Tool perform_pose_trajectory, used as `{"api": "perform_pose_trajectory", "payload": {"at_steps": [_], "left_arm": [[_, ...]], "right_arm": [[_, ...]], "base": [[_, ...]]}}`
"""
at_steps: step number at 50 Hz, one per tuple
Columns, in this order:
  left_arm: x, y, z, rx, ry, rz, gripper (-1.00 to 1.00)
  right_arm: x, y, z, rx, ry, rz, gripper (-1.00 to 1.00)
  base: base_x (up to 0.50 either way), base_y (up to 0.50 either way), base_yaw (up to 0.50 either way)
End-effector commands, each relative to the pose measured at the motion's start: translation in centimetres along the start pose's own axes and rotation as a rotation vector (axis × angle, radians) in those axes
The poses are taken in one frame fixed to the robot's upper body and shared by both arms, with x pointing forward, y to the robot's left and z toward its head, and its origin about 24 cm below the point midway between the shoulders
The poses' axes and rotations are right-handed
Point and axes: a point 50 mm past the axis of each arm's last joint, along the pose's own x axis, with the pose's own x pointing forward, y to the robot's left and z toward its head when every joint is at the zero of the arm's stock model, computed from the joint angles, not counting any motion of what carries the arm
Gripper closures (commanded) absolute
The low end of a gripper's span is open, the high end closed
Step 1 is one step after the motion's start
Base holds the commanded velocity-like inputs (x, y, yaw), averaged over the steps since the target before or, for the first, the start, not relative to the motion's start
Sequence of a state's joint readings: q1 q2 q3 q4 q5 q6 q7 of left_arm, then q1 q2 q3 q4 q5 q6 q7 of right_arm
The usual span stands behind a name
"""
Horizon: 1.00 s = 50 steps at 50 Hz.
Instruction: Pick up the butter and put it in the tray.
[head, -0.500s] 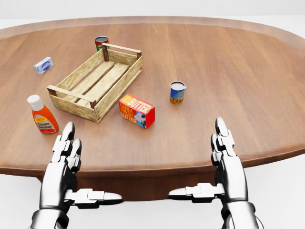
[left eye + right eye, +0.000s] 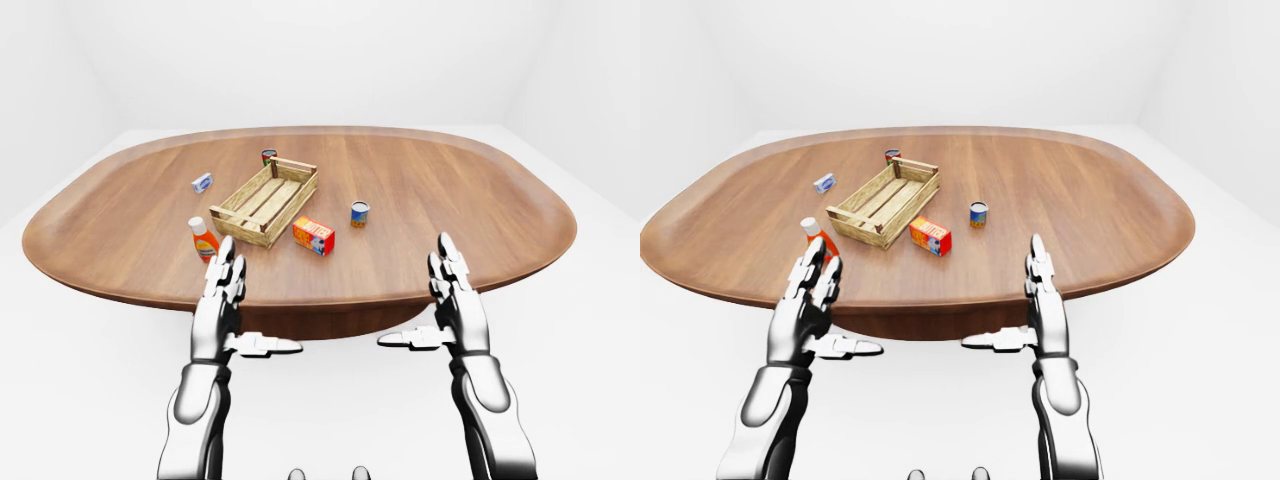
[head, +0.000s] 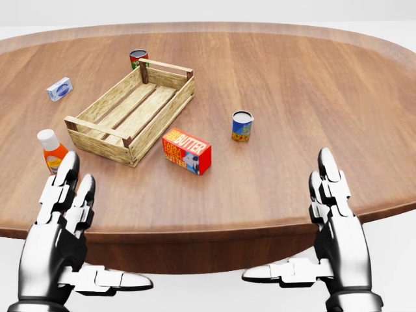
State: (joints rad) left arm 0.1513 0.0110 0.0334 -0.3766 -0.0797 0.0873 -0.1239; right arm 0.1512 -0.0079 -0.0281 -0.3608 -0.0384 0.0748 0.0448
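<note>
Head view: nothing is done yet, as I judge it. The butter box (image 3: 186, 151) lies on the table (image 3: 292, 84) at centre frame, just beside the wooden tray's (image 3: 133, 108) lower-right wall, untouched. My left hand (image 3: 62, 224) and right hand (image 3: 335, 218) hover spread and empty at the bottom edge; reach, grasp and placement all remain.

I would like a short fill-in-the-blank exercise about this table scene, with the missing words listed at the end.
1. The butter box lies just outside the wooden tray, which holds ____.
2. Both hands, left hand and right hand, are ____ and hold nothing.
3. The blue-labelled can stands to the ____ of the butter box in the head view.

Missing words: nothing; open; right
</note>
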Motion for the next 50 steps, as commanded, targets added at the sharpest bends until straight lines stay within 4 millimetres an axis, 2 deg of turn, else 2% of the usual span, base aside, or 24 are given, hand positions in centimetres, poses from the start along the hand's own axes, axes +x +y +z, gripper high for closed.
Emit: {"api": "perform_pose_trajectory", "payload": {"at_steps": [1,8,15,50], "left_arm": [[-1.2,0.3,2.8,0.005,-0.112,0.002,-1.0],[-1.8,0.6,4.2,0.01,-0.167,0.011,-1.0],[-1.7,0.6,4.1,0.009,-0.162,0.013,-1.0],[-1.9,0.5,4.1,0.007,-0.163,0.009,-1.0]], "right_arm": [[-2.0,-0.2,3.4,-0.01,-0.116,0.001,-1.0],[-2.4,-0.4,3.7,-0.014,-0.126,0.002,-1.0],[-2.2,-0.4,3.6,-0.022,-0.122,0.002,-1.0],[-2.2,-0.3,3.6,0.005,-0.123,0.003,-1.0]], "base": [[0.0,0.0,0.0],[0.0,0.0,0.0],[0.0,0.02,0.0],[0.0,0.5,0.0]]}}
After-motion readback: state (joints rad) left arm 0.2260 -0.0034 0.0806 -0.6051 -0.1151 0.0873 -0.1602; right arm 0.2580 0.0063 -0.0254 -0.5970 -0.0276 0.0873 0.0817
